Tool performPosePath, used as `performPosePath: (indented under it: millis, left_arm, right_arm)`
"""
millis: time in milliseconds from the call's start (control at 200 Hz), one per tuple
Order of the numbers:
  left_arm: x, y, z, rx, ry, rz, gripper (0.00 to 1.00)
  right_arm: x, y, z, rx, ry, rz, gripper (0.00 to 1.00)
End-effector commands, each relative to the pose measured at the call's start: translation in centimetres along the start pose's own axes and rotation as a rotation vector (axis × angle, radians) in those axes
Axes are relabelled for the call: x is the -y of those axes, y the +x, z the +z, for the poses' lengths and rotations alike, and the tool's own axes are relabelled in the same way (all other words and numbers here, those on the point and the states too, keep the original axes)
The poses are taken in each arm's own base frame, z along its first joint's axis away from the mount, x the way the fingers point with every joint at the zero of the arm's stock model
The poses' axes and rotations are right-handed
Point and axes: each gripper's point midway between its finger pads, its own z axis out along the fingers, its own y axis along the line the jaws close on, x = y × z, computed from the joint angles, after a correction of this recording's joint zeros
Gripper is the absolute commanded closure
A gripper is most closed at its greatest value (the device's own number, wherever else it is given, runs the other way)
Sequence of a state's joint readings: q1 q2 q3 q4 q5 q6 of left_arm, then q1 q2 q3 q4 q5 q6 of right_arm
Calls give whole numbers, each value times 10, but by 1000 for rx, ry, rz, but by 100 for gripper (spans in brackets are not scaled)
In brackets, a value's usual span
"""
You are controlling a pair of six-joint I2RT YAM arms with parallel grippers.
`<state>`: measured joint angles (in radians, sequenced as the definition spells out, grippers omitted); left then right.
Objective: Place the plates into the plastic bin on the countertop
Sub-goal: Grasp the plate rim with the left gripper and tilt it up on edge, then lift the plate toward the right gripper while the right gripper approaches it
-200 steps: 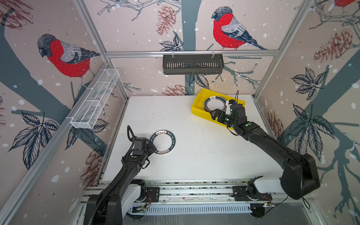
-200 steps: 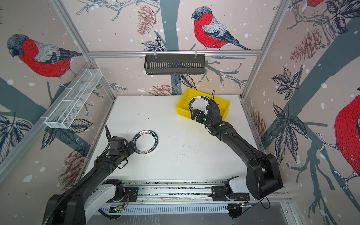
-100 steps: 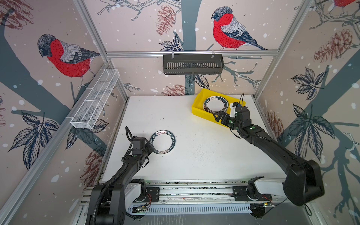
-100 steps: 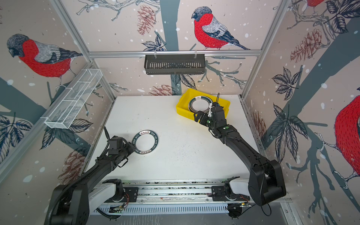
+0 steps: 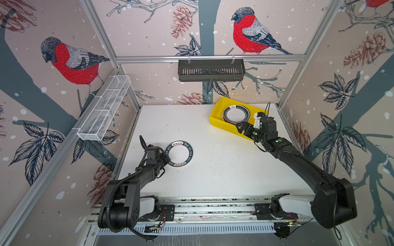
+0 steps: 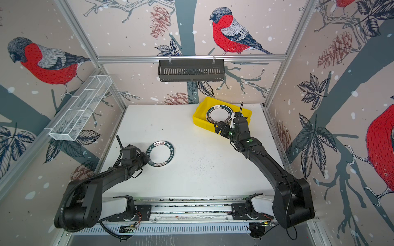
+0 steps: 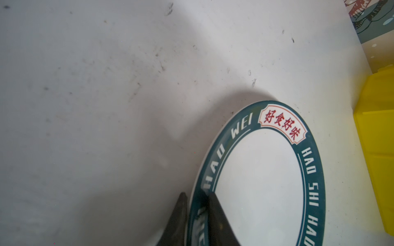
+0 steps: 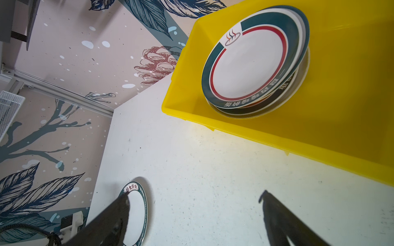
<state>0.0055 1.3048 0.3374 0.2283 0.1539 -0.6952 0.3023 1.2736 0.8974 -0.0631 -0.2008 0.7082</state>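
Left gripper [image 7: 197, 197]: jaws clamped on near rim of 1 teal-rimmed plate [image 5: 180, 154], flat by countertop [image 5: 213, 174] left edge. Yellow bin [image 5: 218, 124], rear right corner, lies diagonally beyond. Right gripper [image 5: 242, 127] wide apart, empty, at bin front wall.

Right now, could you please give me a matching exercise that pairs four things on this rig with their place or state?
Things:
1. lettered plate
2. stack of plates
3. left hand
4. right hand

Places or states:
A. open, holding nothing
B. inside the yellow bin
C. pinched on a plate's rim
D. on the countertop, outside the bin

Pairs: 1-D, 2-B, 3-C, 4-A
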Motion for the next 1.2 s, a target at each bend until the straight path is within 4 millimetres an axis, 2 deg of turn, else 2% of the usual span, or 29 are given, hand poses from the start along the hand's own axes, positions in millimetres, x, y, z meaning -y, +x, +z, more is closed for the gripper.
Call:
performPosePath:
  millis: [0,90,155,275,365,445,706,851,956,1196]
  left_arm:
    - [-3,9,7,-55,-7,10,82]
    - [5,13,15,-91,40,11,88]
    - [16,17,20,-128,99,31,100]
    - [28,22,25,-176,161,17,100]
    - [39,20,23,-173,223,1,100]
    - [50,15,18,-156,275,-16,100]
    - [97,-12,-6,-118,436,-27,100]
    - [120,-23,-21,-98,505,-22,100]
    - [135,-27,-31,-87,537,-10,100]
    - [164,-25,-52,-79,618,17,100]
  right_arm:
    - [1,0,0,-2,6,4,3]
    - [4,-1,-1,-2,13,12,3]
    - [4,0,-2,-2,14,20,3]
    - [1,2,-1,-8,-2,25,3]
    - [-18,9,-1,-28,-92,-47,2]
    - [-31,20,4,-61,-118,-93,1]
    - [-45,57,26,-202,-139,-109,1]
    - [-61,64,30,-219,-172,-134,1]
    - [-65,68,33,-233,-186,-130,1]
    - [-73,71,38,-257,-206,-135,1]
